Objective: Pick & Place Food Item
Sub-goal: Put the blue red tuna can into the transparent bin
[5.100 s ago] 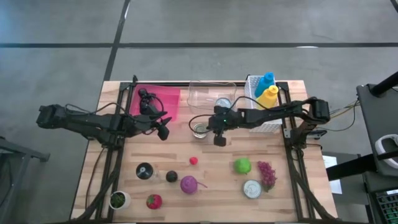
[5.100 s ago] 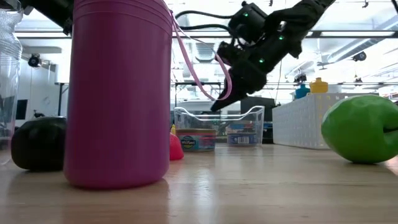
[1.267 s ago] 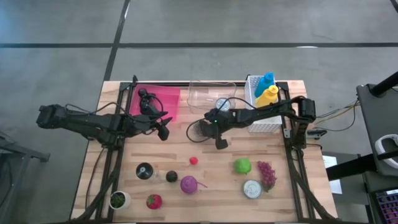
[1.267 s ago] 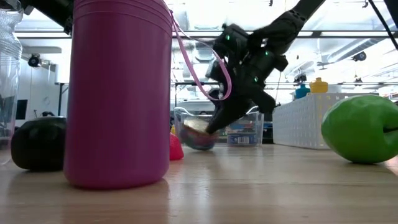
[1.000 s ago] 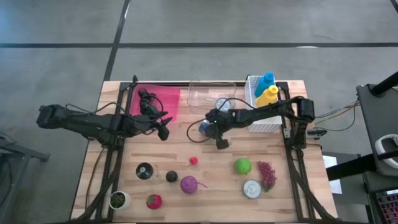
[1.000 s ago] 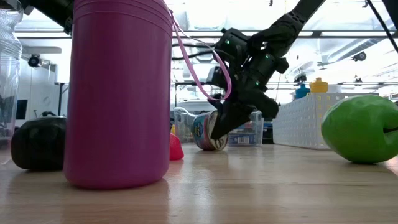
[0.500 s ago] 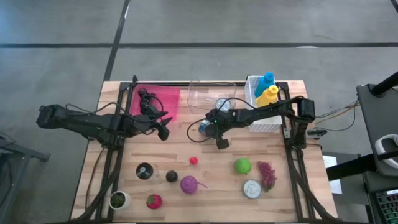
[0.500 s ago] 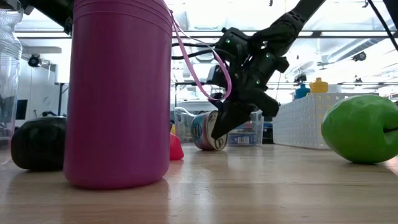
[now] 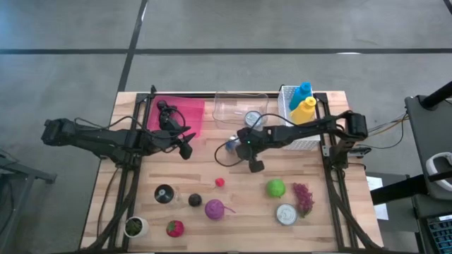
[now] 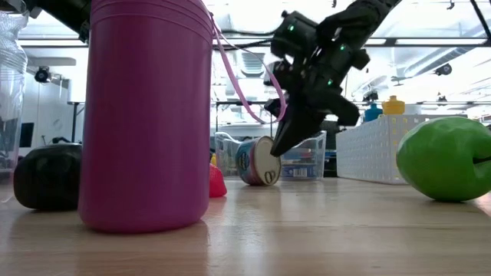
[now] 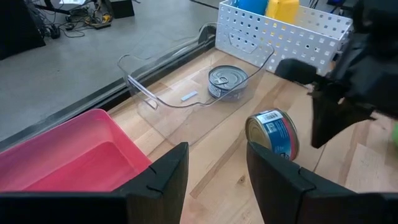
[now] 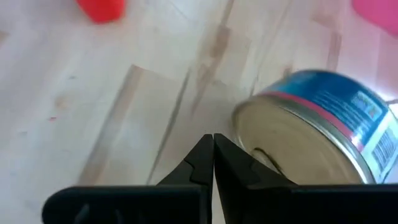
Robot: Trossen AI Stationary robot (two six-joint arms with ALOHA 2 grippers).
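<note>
Your right gripper (image 9: 255, 165) hangs above the middle of the table (image 9: 332, 212) with its jaws pressed together on nothing; the blue-labelled can (image 9: 232, 145) lies tipped on its side just beside the fingertips, on the wood in front of the clear tray (image 9: 240, 103); in the right wrist view the can (image 12: 314, 127) sits right next to the shut tips, and the low view shows the tips raised above the wood. Your left gripper (image 9: 188, 149) waits near the pink bin (image 9: 185, 113), jaws partly spread and empty; its wrist view looks past them at the same can (image 11: 272, 132). A 2nd can (image 9: 252, 118) stands upright inside the clear tray; to the right of it the white basket (image 9: 300, 142) holds 1 blue bottle (image 9: 302, 92) and 1 yellow bottle (image 9: 306, 108). Closer to you, a small red piece (image 9: 219, 182) lies near the gripper; further on are a green apple (image 9: 275, 188), purple grapes (image 9: 303, 197), another upright can (image 9: 286, 214), a purple onion-like piece (image 9: 214, 208), a dark round fruit (image 9: 194, 200) and a strawberry (image 9: 174, 228). In the low view a tall magenta object (image 10: 147, 115) blocks much of the left side.
</note>
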